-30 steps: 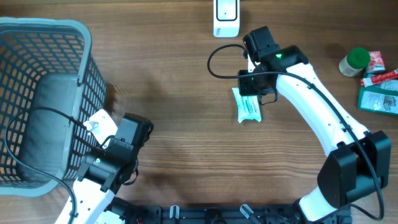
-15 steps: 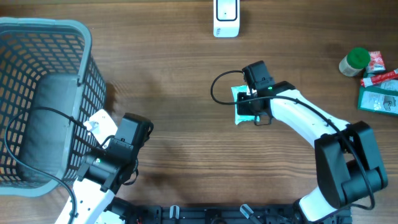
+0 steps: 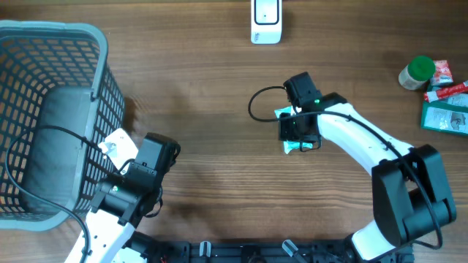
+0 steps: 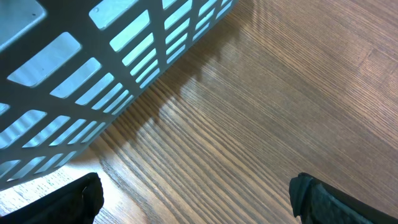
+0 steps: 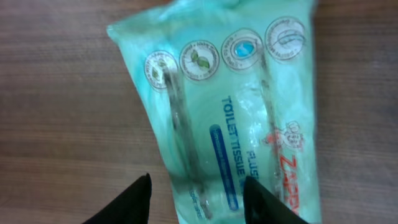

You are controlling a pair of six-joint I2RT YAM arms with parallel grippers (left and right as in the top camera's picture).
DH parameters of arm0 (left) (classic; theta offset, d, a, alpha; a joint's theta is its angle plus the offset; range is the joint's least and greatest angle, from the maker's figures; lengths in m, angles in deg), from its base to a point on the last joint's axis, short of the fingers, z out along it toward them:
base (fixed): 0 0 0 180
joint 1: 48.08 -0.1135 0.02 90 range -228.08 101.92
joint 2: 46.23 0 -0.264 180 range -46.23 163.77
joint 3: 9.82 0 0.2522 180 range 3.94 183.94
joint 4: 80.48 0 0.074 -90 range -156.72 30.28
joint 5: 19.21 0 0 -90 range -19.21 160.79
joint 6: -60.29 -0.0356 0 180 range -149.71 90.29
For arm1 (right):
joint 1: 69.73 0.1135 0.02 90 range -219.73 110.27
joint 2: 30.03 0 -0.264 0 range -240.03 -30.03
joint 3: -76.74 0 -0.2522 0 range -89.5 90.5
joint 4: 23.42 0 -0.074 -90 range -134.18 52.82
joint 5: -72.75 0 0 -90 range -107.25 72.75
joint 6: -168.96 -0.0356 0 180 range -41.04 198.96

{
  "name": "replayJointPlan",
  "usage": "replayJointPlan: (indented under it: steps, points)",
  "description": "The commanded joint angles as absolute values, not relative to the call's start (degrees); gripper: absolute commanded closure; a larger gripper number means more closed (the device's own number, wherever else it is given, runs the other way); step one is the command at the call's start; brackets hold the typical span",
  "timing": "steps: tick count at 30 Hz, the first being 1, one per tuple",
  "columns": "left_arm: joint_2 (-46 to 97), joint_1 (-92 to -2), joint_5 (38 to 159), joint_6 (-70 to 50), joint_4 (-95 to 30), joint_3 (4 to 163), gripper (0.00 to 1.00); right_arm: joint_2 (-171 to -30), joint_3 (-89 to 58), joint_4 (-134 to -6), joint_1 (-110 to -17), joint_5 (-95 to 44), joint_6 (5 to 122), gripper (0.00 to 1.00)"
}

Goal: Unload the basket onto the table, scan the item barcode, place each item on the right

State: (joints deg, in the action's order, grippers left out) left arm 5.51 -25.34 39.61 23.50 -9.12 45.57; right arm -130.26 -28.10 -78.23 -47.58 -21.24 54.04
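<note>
The item is a pale green toilet-tissue pack (image 5: pixel 230 106) lying flat on the wooden table, printed side up; no barcode shows on this face. My right gripper (image 5: pixel 198 190) hovers just over its near end, open: one finger is off the pack's left edge, the other is above its middle. In the overhead view the right gripper (image 3: pixel 298 131) covers most of the pack (image 3: pixel 292 147). A white scanner (image 3: pixel 265 20) stands at the table's far edge. My left gripper (image 4: pixel 196 199) is wide open over bare wood beside the basket.
A grey-blue mesh basket (image 3: pixel 51 31) fills the left side, its wall close to the left gripper (image 4: pixel 93 74). At the far right lie a green-capped jar (image 3: pixel 418 71), red packets (image 3: pixel 447 82) and a green box (image 3: pixel 446 115).
The right arm came down to the pack in the table's middle, its jaws opened and are now closing to grasp the pack. The left arm has not moved.
</note>
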Motion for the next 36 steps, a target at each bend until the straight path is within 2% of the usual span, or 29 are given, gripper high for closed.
replayJointPlan:
  steps: [1, 2, 3, 5, 10, 13, 22, 23, 25, 31, 32, 36]
  points:
    - [5.2, -25.5, 39.5, 23.0, -9.1, 45.4, 0.00, -129.6, -17.6, -83.6, -47.8, -24.5, 53.2, 0.67]
    - [5.2, -25.5, 39.5, 23.0, -9.1, 45.4, 0.00, -129.4, -15.3, -84.5, -47.8, -24.3, 51.6, 0.77]
    - [5.2, -25.5, 39.5, 23.0, -9.1, 45.4, 0.00, -129.4, -14.4, -84.5, -47.8, -23.8, 49.3, 0.83]
    - [5.2, -25.5, 39.5, 23.0, -9.1, 45.4, 0.00, -129.5, -14.1, -84.6, -47.8, -20.9, 37.6, 0.94]
    - [5.2, -25.5, 39.5, 23.0, -9.1, 45.4, 0.00, -132.8, -14.2, -89.5, -47.8, -15.4, 10.5, 0.96]
    - [5.2, -25.5, 39.5, 23.0, -9.1, 45.4, 0.00, -136.0, -14.2, -89.3, -47.8, -15.4, 6.3, 0.96]
    - [5.2, -25.5, 39.5, 23.0, -9.1, 45.4, 0.00, -148.0, -14.2, -89.3, -47.8, -15.4, 6.4, 0.96]
    - [5.2, -25.5, 39.5, 23.0, -9.1, 45.4, 0.00, -148.6, -14.2, -89.1, -47.8, -15.4, 6.9, 0.93]
    - [5.2, -25.5, 39.5, 23.0, -9.1, 45.4, 0.00, -148.7, -14.2, -89.3, -47.8, -15.3, 7.0, 0.76]
    - [5.2, -25.5, 39.5, 23.0, -9.1, 45.4, 0.00, -148.7, -14.2, -89.4, -47.8, -17.6, 11.7, 0.04]
    - [5.2, -25.5, 39.5, 23.0, -9.1, 45.4, 0.00, -148.7, -14.2, -89.3, -47.8, -17.9, 11.7, 0.00]
    - [5.2, -25.5, 39.5, 23.0, -9.1, 45.4, 0.00, -148.7, -14.2, -89.0, -47.9, -20.5, 15.0, 0.00]
